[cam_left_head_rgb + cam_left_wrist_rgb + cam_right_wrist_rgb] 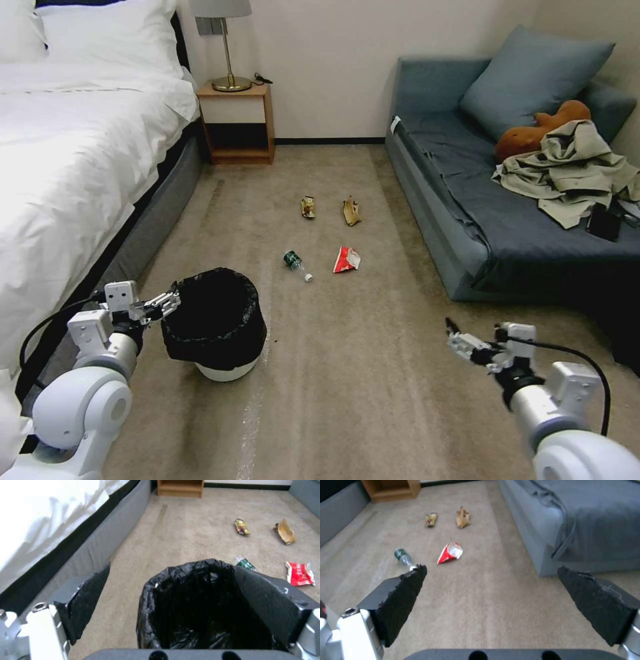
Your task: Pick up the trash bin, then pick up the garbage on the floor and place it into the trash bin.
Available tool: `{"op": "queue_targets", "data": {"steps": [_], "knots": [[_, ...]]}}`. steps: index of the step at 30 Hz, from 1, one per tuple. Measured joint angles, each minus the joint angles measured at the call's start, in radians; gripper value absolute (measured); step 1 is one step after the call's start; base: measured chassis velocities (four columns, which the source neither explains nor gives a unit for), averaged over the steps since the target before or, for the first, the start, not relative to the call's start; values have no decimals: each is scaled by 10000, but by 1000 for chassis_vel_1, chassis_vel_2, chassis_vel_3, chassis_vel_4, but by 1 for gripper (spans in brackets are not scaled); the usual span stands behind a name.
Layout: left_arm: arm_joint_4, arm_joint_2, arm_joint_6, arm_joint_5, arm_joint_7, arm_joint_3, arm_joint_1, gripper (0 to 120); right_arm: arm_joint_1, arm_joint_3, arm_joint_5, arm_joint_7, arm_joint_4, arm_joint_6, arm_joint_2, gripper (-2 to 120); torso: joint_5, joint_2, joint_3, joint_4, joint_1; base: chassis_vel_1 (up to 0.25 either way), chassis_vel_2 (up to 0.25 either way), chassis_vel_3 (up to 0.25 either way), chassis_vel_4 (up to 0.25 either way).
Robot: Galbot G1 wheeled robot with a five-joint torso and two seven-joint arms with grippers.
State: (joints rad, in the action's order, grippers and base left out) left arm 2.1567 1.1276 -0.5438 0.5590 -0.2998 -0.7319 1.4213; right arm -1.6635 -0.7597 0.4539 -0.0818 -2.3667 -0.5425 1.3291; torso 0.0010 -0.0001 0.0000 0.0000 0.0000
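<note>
The left gripper (172, 301) sits at the near rim of the bin (215, 325), its jaws spread wide. From the left wrist view one pad (87, 597) stands outside the black liner and the other (266, 600) lies over the far side of the rim, so the bagged rim (186, 572) runs between them; the fingers are not squeezed onto it. The bin stands on the carpet (373, 373) just beside the bed (67, 167).

The right gripper (453, 337) hangs above bare carpet, well apart from the bin and near the front corner of the sofa (480, 220). Its jaws gape, holding nothing, as the two black pads (400, 597) in the right wrist view show.

All four pieces of litter lie on the floor beyond both grippers. The bottle (295, 263) is nearest, just past the bin's far rim and ahead of the right gripper's left pad, its white cap pointing back this way. The red wrapper (346, 259) lies just beside it, toward the sofa. Farther out, side by side, lie the gold wrapper (307, 207) and the brown paper (351, 211). None of them touches another, and none is in the bin.
</note>
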Motion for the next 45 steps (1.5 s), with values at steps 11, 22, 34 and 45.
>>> {"op": "queue_targets", "data": {"steps": [11,22,34,45], "knots": [[-743,-62,25,255,56,62,-280,100,-33,187,-288,74,254,259,-49,100,-9,0,0,-1,0,0,0,0,0],[-1662,-391,-706,1604,-182,146,-1098,100,-51,637,-568,78,576,459,32,100,-11,0,1,-1,0,0,0,0,0],[-2614,-443,-861,1743,-226,330,-1434,100,-186,798,-564,72,716,580,151,100,-12,2,0,0,0,0,0,0,0],[-3763,-441,-859,1834,-194,709,-2054,98,-368,1086,-1186,44,806,737,352,100,-10,2,0,1,0,0,0,0,0]]}}
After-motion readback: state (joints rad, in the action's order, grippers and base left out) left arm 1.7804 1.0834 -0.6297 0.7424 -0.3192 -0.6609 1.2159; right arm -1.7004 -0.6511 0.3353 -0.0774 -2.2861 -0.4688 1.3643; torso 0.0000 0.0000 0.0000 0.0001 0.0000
